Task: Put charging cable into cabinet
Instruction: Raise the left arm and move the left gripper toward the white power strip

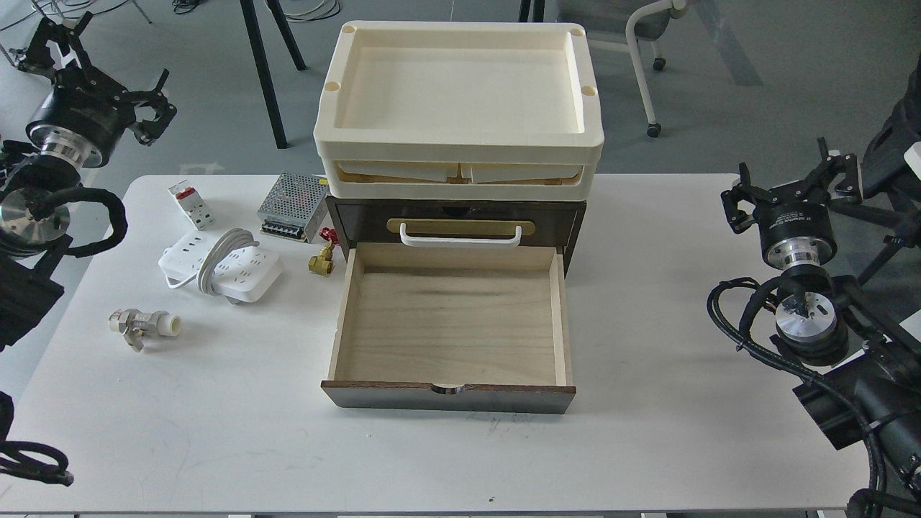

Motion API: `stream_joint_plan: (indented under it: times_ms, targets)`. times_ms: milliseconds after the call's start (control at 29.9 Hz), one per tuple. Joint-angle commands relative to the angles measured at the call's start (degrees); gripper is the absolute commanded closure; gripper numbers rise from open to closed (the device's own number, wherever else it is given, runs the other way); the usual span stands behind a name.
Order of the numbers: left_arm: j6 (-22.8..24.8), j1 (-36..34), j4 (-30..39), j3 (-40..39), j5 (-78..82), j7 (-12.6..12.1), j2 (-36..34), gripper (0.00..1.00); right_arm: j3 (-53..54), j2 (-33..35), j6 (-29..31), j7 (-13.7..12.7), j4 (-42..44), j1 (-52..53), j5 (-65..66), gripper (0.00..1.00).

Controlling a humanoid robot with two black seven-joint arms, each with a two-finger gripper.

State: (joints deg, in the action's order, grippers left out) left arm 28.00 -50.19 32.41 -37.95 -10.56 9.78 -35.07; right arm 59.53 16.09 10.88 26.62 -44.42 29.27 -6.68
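On the tabletop (432,460), the cable (219,267) lies untouched left of the cabinet's (453,216) open, empty drawer (450,316); both hands (147,108) (791,180) hover wide, holding nothing.

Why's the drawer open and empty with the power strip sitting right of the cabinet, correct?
Wrong side. The head view shows the power strip on the table left of the cabinet. The drawer is open and empty, as you said.
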Motion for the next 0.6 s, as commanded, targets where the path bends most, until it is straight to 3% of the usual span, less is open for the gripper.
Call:
stream_joint_plan:
  times_ms: [0,134,234,368,569]
  targets:
    - [0.00,-0.08,9.75,0.07,10.78,-0.02,-6.30,0.08,-1.08,0.00,0.01,0.01,0.56,0.53,0.00,0.00]
    - [0.00,0.53,24.96,0.25,31.95,-0.02,-17.02,0.07,-1.09,0.08,0.01,0.10,0.48,0.53,0.00,0.00]
    - [0.00,0.88,31.30,-0.01,53.02,0.50,-21.08,0.06,-1.09,0.00,0.01,0.19,0.48,0.53,0.00,0.00]
    - [0.00,0.89,32.55,0.07,66.97,3.31,-21.26,0.06,-1.09,0.00,0.01,0.28,0.39,0.53,0.00,0.00]
    - [0.00,1.06,32.72,5.25,75.58,3.67,-20.74,0.07,-1.09,0.00,-0.07,0.36,0.30,0.53,0.00,0.00]
